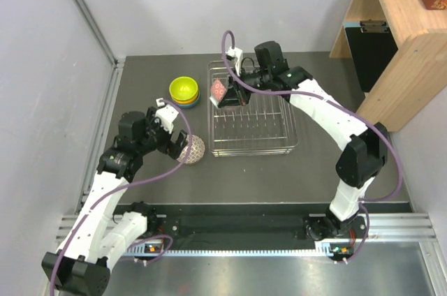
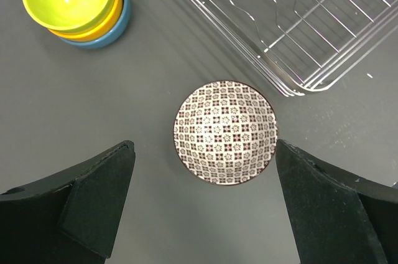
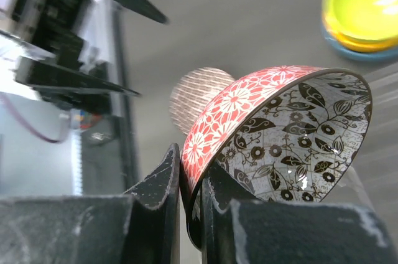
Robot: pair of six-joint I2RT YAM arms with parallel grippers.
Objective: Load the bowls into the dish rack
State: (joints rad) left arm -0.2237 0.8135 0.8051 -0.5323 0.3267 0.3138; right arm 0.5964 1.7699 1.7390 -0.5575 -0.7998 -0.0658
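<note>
The right gripper (image 3: 189,180) pinches the rim of the red flowery bowl (image 3: 273,127). It holds the bowl tipped on its side over the far left end of the dish rack (image 1: 258,128). The left gripper (image 2: 203,149) is spread wide above the brown-checked bowl (image 2: 225,132), with a gap in view on only one side. That bowl sits on the grey surface (image 2: 93,102) near the rack's corner. The stacked bowls (image 2: 74,2) stand well apart.

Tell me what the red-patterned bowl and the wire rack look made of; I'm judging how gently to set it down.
The red-patterned bowl looks like glazed ceramic: glossy glints on its printed inside, though hard plastic is possible. The dish rack looks like thin metal wire, bright and silvery, perhaps chromed.
</note>
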